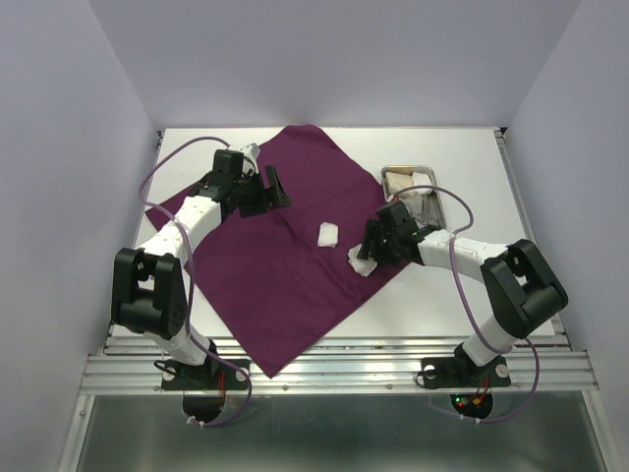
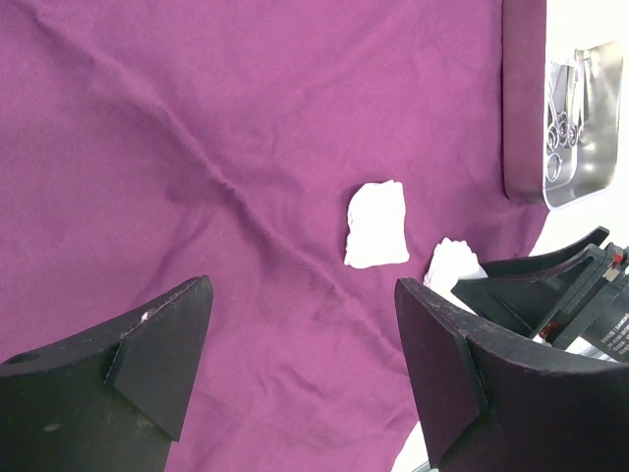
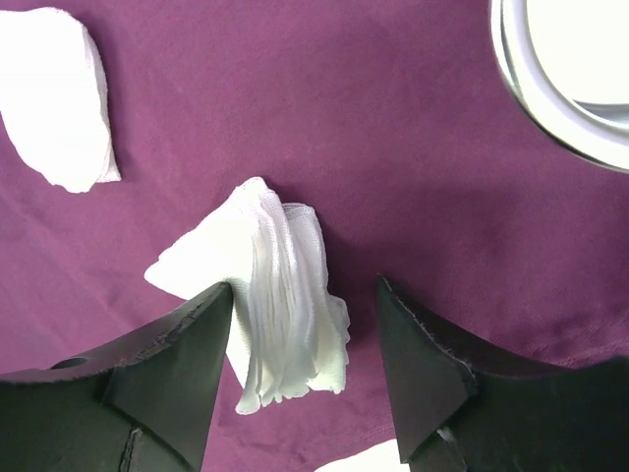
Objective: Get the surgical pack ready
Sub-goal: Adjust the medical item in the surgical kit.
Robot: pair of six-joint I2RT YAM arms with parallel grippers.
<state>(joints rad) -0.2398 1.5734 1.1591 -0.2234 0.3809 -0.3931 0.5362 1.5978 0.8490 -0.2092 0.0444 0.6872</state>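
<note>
Now, gauze wad (image 3: 280,246) lies on the cloth (image 1: 265,275) near its right edge, between the parted jaws of the right gripper (image 3: 305,283), one finger touching it. Left gripper (image 2: 303,287) hangs wide open over the cloth. Wad likely light, soft, crushable: pinch across its folded middle.

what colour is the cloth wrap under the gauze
Deep purple, plain with no pattern: the cloth wrap shows best in the left wrist view.

— Cloth?
— One deep-purple wrap (image 1: 285,256), spread cornerwise on the white table (image 1: 472,147).
— Gauze?
— Two white pieces on it: centre wad (image 1: 327,234); second wad (image 1: 362,262), at the right gripper (image 1: 370,248).
— Tray?
— One steel tray (image 1: 411,166), just beside the wrap's right corner.
</note>
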